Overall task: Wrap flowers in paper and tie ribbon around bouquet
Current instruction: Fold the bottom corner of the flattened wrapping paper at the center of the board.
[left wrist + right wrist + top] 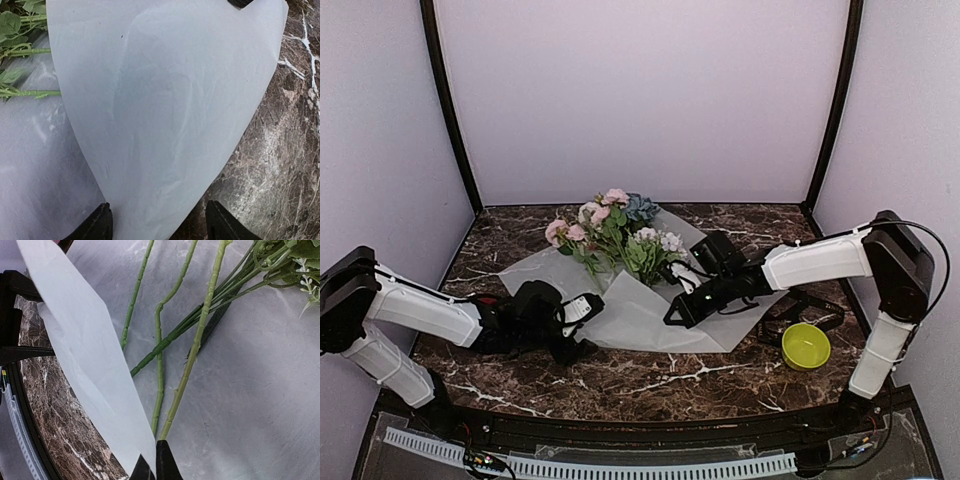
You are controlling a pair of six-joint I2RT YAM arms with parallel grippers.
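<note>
You get soft, even light from above in the top view: the walls [640, 100] look pale lilac and only weak shadows lie on the marble table [620, 380], whose near edge bends a little at the bottom of the frame. In the left wrist view the paper [175, 100] is bright, not burnt out, with faint grey shading. In the right wrist view the flowers [192, 355] have sharp stems.

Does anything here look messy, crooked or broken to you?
Nothing looks broken or spilled. The one untidy thing is the paper. It is not lying flat, because one flap is lifted and pinched in the right arm's fingers. The flower stems also splay apart across it rather than lying together.
</note>
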